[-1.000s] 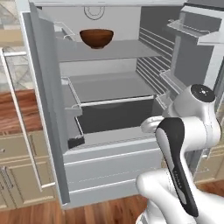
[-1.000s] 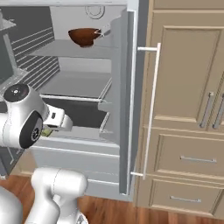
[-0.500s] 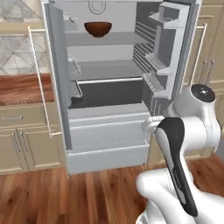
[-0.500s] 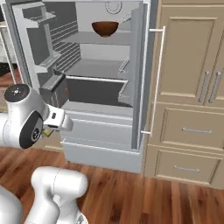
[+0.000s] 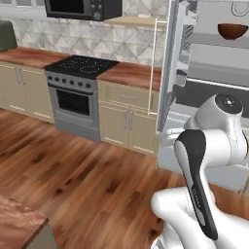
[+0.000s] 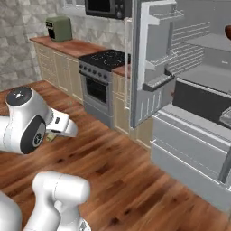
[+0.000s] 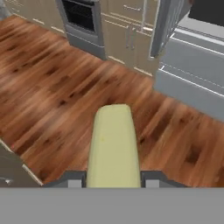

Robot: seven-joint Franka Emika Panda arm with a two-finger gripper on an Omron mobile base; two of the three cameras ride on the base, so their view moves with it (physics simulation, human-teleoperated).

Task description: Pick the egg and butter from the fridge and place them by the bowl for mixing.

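The gripper [image 7: 113, 179] is seen clamped on a pale yellow butter stick [image 7: 113, 146], held above the wood floor [image 7: 65, 96] w/ the open fridge [image 6: 198, 113] ahead to its right, a reddish-brown bowl [image 5: 232, 31] on an upper fridge shelf & the stove [image 5: 78, 92] left of the fridge.

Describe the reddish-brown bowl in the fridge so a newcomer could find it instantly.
Start at the tall grey fridge standing open, right of the black stove and wooden counter. Look to its upper pale shelf: the glossy reddish-brown wooden bowl sits there alone. Round and dark red-brown, it stands out against the pale grey interior.
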